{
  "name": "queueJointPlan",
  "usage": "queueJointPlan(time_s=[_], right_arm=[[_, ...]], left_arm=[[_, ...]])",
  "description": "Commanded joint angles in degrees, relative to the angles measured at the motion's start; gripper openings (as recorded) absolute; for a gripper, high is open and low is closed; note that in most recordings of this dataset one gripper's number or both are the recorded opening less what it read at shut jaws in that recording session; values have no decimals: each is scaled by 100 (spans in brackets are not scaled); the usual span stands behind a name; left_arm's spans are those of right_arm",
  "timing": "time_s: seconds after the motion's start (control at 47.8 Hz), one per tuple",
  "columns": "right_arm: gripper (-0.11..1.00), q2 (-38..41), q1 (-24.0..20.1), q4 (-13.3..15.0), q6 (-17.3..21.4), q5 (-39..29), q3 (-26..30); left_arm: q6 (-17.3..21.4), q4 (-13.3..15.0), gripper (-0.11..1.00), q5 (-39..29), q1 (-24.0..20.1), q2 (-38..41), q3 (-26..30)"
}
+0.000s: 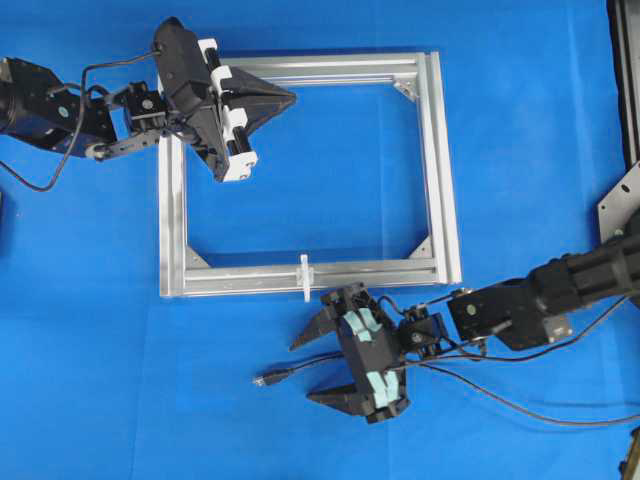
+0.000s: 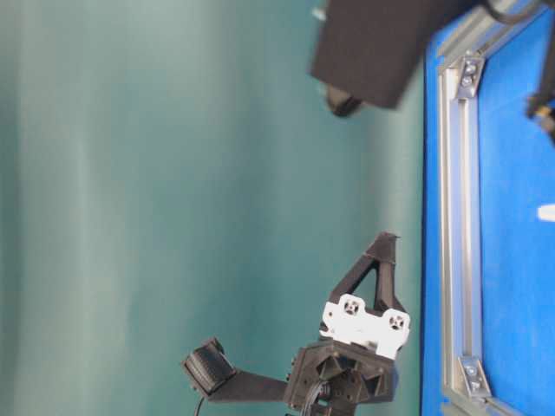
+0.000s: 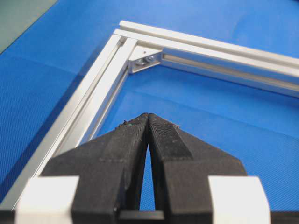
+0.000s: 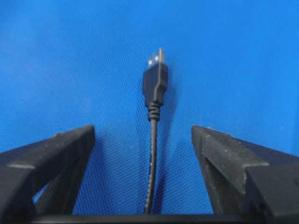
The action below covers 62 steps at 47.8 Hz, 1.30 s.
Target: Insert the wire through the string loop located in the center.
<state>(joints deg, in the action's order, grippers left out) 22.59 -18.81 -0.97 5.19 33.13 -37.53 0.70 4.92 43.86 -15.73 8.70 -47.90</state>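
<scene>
Jaws of the right gripper [image 1: 312, 370] stood spread wide at lower centre, straddling the wire [image 1: 300, 371] on the blue mat [image 1: 100, 380], not gripping it. The string loop [image 1: 304, 276] stood just above. Upper left, the left gripper [image 1: 290, 97] was clenched, empty. No writing was legible.

You have a rectangular silver frame [image 1: 440, 170] lying flat on a blue mat [image 1: 100, 330] that covers the table. Its 4 rails take up the middle of the overhead view. Small silver corner brackets [image 1: 407, 89] sit inside the corners at 1, 5 and 7 o'clock. A grey metal plate [image 1: 620, 205] shows at 3 o'clock.
</scene>
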Motion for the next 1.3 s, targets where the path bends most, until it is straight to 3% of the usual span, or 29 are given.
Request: queueJointPlan(time_s=[0.0,0.209,0.314,0.565,0.711,1.066,1.276], right_arm=[[77,-44,-18,-79,-18,26,123],[76,-44,-9,-123,-18,26,97],[68,-70,-9,-308,-9,18,62],[18,-158,-18,-431,-18,70,-105],[-2,-167,-18,-431,-18,53,-105],[-2,-299,-9,-431,-18,-26,-105],[-2,-738,-9,-413,-53,-475,-70]], left_arm=[[9,-18,0,35,-18,-176,35],[9,-18,0,26,-18,-185,35],[9,-18,0,26,-18,-185,35],[9,-18,0,35,-18,-176,62],[9,-18,0,35,-18,-176,62],[9,-18,0,35,-18,-185,70],[9,-18,0,35,-18,-185,70]])
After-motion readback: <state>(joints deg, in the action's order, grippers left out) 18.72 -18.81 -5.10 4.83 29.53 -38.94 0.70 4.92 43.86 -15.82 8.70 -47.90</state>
